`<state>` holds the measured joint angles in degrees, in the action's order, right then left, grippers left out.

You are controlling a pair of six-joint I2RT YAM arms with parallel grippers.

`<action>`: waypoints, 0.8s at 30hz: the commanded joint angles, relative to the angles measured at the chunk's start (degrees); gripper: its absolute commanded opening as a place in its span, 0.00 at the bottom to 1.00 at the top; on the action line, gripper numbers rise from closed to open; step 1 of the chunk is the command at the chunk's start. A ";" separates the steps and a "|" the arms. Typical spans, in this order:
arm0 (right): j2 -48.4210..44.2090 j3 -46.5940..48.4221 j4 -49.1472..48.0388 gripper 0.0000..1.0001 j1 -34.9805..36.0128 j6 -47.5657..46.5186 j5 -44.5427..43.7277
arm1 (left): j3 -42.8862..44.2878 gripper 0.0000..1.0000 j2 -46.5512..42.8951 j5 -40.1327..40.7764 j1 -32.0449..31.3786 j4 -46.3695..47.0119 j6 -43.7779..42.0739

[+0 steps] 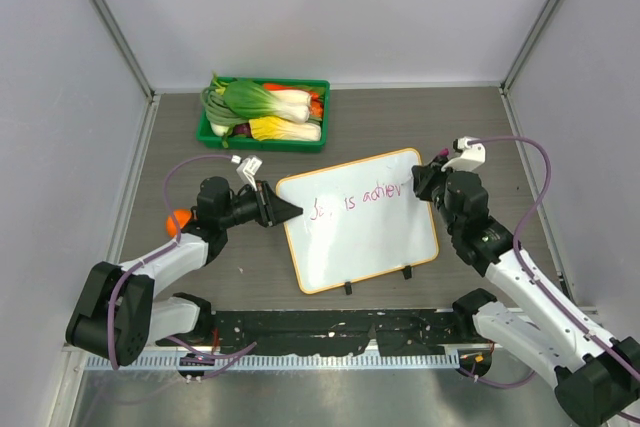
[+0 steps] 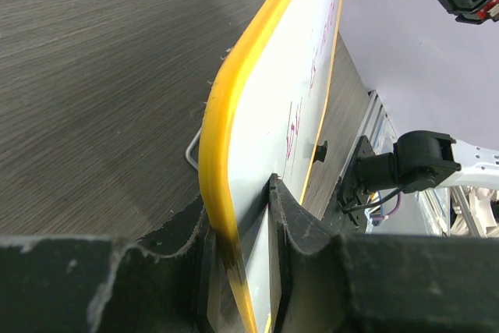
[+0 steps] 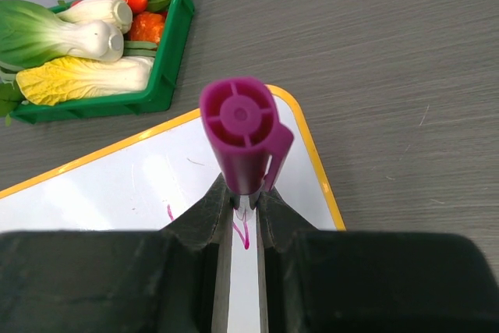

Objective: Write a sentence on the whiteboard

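The writing is under way, by the look of it. One line of the sentence (image 1: pixel 355 197) runs in thin purple cursive across the upper part of the whiteboard (image 1: pixel 365 242). Only a few words can be made out, and they end close to the board's right rim. The lower part of the board is bare. I judge there is little room left on that line, so any more words would have to go beneath it.

The board stands propped up on the table (image 1: pixel 180 147), with a green tray (image 1: pixel 262 146) of vegetables beyond its far left corner.

The left arm reaches in low from the board's near left. The left gripper (image 1: pixel 290 210) is pinched on the board's yellow left rim, steadying it.

The right arm bends up from the near right, its wrist over the board's far right corner. The right gripper (image 3: pixel 243 193) is clamped on a purple marker (image 3: pixel 243 126) with its tip pointed at the end of the line. Whether the tip touches the surface, I cannot tell.
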<state>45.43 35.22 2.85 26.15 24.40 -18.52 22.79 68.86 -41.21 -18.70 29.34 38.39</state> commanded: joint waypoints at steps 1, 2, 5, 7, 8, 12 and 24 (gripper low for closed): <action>0.45 -0.59 -2.41 0.00 -0.40 0.38 -0.46 | -1.69 0.00 0.66 7.72 -0.20 -4.56 -9.48; 0.80 -0.59 -2.41 0.01 -0.40 0.38 -0.29 | -1.69 0.00 0.84 7.64 -0.20 -4.56 -9.56; 1.33 -0.86 -2.50 0.01 -0.40 0.38 0.15 | -1.60 0.00 1.10 7.37 -0.11 -4.56 -9.48; 1.68 -0.95 -2.50 0.01 -0.49 0.64 0.24 | -1.60 0.00 1.01 7.37 -0.20 -4.65 -9.56; 1.85 -0.95 -2.50 0.01 -0.49 0.73 0.16 | -1.60 0.00 1.01 7.46 -0.11 -4.65 -9.48; 1.86 -1.03 -2.33 0.01 -0.49 0.30 -0.28 | -1.60 0.00 1.01 7.46 -0.11 -4.65 -9.48; 1.15 -0.24 0.31 0.01 -1.28 -0.76 -3.71 | -1.60 0.00 1.01 7.46 -0.20 -4.56 -9.48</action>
<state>46.87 34.24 2.94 25.63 24.36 -19.25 22.79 68.86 -41.19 -18.70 29.32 38.39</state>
